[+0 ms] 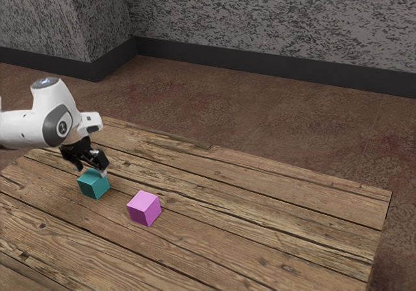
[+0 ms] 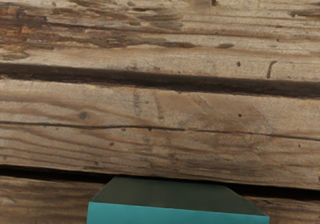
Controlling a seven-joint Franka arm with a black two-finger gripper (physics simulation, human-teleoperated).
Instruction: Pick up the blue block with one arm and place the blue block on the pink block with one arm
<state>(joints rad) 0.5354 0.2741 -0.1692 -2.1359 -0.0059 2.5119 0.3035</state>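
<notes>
The blue block point(image 1: 93, 185), teal in colour, sits on the wooden table point(image 1: 260, 226) near the exterior view's left. My gripper point(image 1: 91, 167) hangs right over it, open, with the fingertips point(image 1: 102, 169) at about the level of the block's top and nothing clamped between them. In the wrist view the blue block point(image 2: 177, 206) lies just under the hand, resting on the planks. The pink block point(image 1: 143, 208) stands on the table a short way to the right of the blue one and nearer the front, apart from it.
The table's far edge point(image 1: 214, 149) runs behind the gripper, and its right end point(image 1: 383, 226) drops to the brown floor. Wide planks stretch to the right of the pink block. Grey speckled walls stand far behind.
</notes>
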